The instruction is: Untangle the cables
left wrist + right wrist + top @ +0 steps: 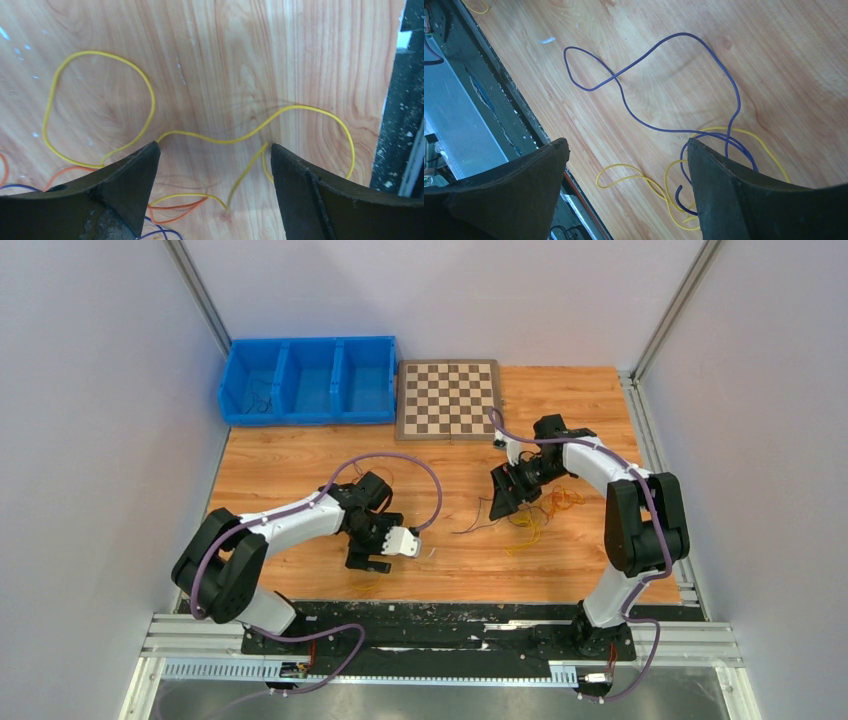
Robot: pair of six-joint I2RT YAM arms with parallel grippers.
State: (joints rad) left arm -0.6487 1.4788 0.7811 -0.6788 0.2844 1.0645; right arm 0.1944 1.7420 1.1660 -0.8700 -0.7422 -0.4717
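The cables lie in two places on the wooden table. A yellow and orange tangle [545, 512] with a dark strand [478, 526] rests under my right gripper [503, 502]. In the right wrist view that gripper [626, 142] is open above a purple cable [684, 34] crossing a yellow one [619, 165]. My left gripper [368, 550] hovers near the table's front edge. The left wrist view shows it [212, 146] open and holding nothing over a looping yellow cable [220, 142], an orange one [176, 206] and a purple one [17, 187].
A blue three-compartment bin [305, 380] stands at the back left, with a thin dark wire in its left compartment. A chessboard [448, 398] lies beside it. The black front rail [450, 615] borders the table close to the left gripper.
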